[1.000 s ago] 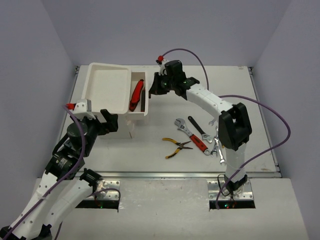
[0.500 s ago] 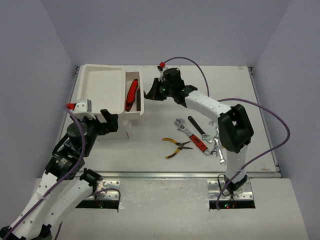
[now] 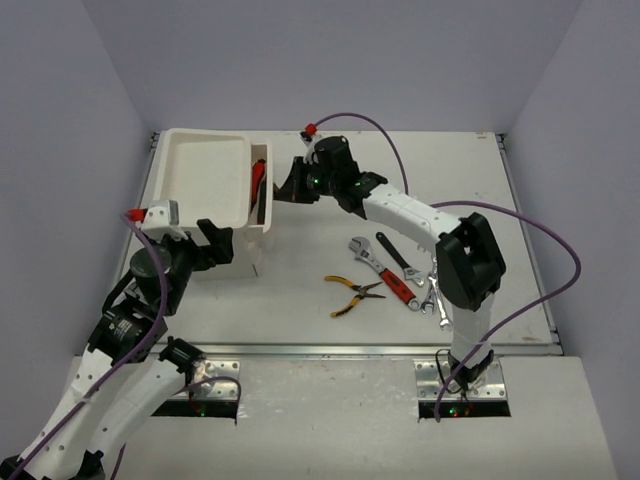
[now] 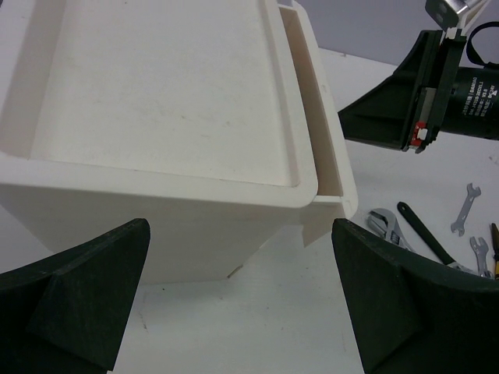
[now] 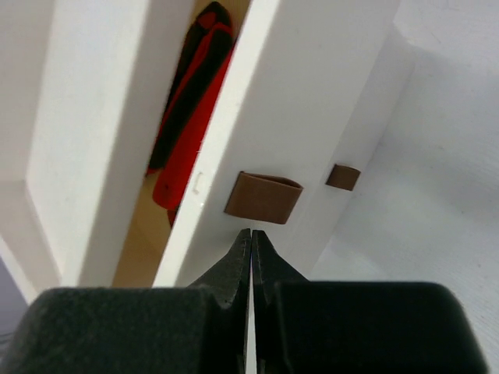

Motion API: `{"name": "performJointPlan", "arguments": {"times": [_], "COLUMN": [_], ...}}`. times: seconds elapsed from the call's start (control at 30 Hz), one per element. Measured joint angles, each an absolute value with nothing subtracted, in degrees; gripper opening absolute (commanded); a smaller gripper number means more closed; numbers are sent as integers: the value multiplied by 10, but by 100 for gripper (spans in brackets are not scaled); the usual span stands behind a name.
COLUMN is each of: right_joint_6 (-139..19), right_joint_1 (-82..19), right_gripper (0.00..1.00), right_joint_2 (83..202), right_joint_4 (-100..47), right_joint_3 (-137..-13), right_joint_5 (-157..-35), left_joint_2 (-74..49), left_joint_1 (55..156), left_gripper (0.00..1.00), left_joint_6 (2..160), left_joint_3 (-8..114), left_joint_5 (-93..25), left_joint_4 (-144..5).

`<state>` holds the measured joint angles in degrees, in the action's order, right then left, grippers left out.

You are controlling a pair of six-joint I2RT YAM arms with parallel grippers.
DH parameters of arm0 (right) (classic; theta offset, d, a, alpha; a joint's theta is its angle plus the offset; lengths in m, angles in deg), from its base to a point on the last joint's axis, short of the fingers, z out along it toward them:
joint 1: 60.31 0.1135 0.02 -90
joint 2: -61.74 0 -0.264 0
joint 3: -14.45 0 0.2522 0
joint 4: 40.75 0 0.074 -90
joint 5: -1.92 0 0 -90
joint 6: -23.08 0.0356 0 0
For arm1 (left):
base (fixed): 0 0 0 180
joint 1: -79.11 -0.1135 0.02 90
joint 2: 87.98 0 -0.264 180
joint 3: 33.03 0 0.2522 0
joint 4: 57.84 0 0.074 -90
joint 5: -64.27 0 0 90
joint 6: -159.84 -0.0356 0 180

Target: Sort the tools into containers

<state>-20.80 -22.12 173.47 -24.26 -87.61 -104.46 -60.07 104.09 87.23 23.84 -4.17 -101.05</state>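
The white box (image 3: 205,180) with a tray top stands at the far left. Its top drawer (image 3: 263,200) is open a narrow slit, and the red-and-black cutters (image 3: 257,185) lie inside; they also show in the right wrist view (image 5: 191,117). My right gripper (image 3: 288,185) is shut and empty. Its tips (image 5: 252,238) press on the drawer front just under a dark-red knob (image 5: 263,197). My left gripper (image 3: 215,243) is open and empty just short of the box's near wall (image 4: 156,226). The other tools lie on the table to the right.
Yellow-handled pliers (image 3: 352,293), a red-handled adjustable wrench (image 3: 385,275), a black wrench (image 3: 397,253) and silver spanners (image 3: 428,295) lie close together at mid-right. A second knob (image 5: 343,177) marks a lower drawer. The right arm reaches across the table's far middle.
My right gripper has moved left, pushing the drawer from wide open to nearly shut. The box has slid slightly left. The left arm has barely moved.
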Motion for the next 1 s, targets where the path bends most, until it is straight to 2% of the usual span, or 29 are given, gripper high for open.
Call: {"name": "performJointPlan", "arguments": {"times": [0.2,0.4,1.0], "right_joint_6": [-208,-196,-80], "right_joint_1": [-212,-201,-196], "right_gripper": [0,0,0], "right_joint_2": [1771,1796,1810], "right_joint_4": [-253,-263,-426], "right_joint_3": [-939,-942,-871], "right_joint_5": [-1065,-1069,-1159], "left_joint_2": [-612,-630,-641], "left_joint_1": [1038,1034,1029], "left_gripper": [100,100,100], "left_joint_6": [873,880,882], "left_joint_3": [238,238,238], "left_joint_5": [-22,1,12], "left_joint_4": [-1012,-1014,-1014]}}
